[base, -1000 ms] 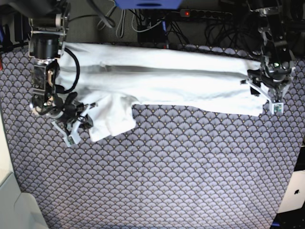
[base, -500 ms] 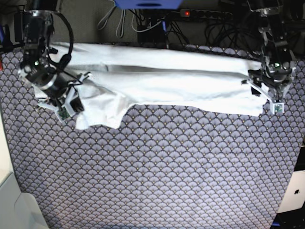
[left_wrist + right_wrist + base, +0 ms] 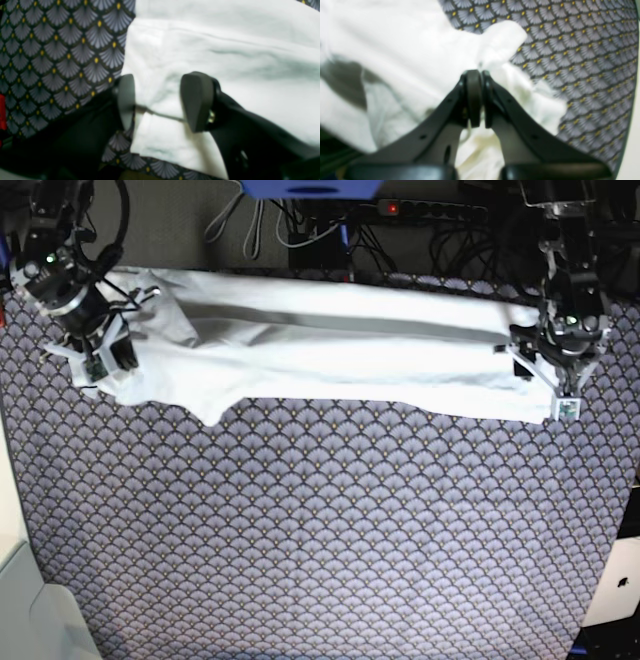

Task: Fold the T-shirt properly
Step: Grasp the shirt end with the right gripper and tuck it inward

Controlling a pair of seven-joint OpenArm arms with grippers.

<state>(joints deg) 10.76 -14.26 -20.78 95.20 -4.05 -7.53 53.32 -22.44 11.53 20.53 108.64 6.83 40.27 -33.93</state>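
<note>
My right jaws (image 3: 475,100), clamped on the T-shirt (image 3: 330,355), had dragged its loose sleeve end up and outward, flattening the band along the worktop (image 3: 330,540) far edge; left jaws (image 3: 160,102) sat apart over the hem

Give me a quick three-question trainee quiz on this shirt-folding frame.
1. True or false: the right hand is shut on the shirt.
2. How do the left hand's fingers stand?
A) pressed together
B) apart, with cloth between them
C) apart over bare table
3. Fill in: the shirt lies as a long band along the ___ edge of the patterned table cover.

Key:
1. True.
2. B.
3. Far.
</note>
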